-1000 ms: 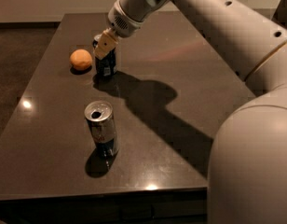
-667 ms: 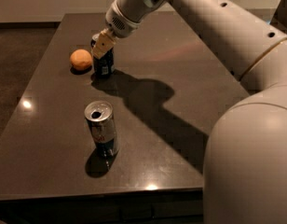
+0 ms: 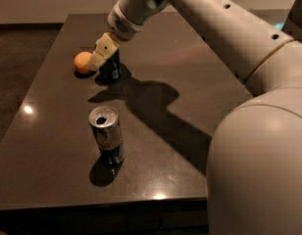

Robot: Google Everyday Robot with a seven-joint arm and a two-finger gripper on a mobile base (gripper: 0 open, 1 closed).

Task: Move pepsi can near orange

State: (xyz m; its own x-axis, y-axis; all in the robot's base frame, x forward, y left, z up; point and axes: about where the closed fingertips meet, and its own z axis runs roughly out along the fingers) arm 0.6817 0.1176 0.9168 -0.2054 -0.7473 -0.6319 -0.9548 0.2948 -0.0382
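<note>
- Robot's gripper (image 3: pixel 105 58) is down at the far left part of the table (image 3: pixel 205 72), right at the top of the pepsi can (image 3: pixel 112 71)
- It is pale and it covers the top of the can, so only the dark lower part of the can shows
- The gripper is not holding the can tight, because it is wide open
- The pepsi can stands upright on the table
- The orange (image 3: pixel 83 62) sits just beside the can, on the can's left side in the camera view
- The can and the orange are very close, but it cannot be told if they touch
- The orange is small and round, and it is near the left edge of the table
- A silver can (image 3: pixel 108 136) with a hole in its top stands upright nearer to the camera, well apart from the pepsi can and the orange
- The long pale arm (image 3: pixel 205 18) comes from the right side and reaches down to the gripper
- The arm makes a big dark shadow (image 3: pixel 151 102) on the table, between the pepsi can and the robot
- A big round part of the robot's body (image 3: pixel 261 175) fills the bottom right corner
- The table is dark and shiny, with small bright spots of light on it
</note>
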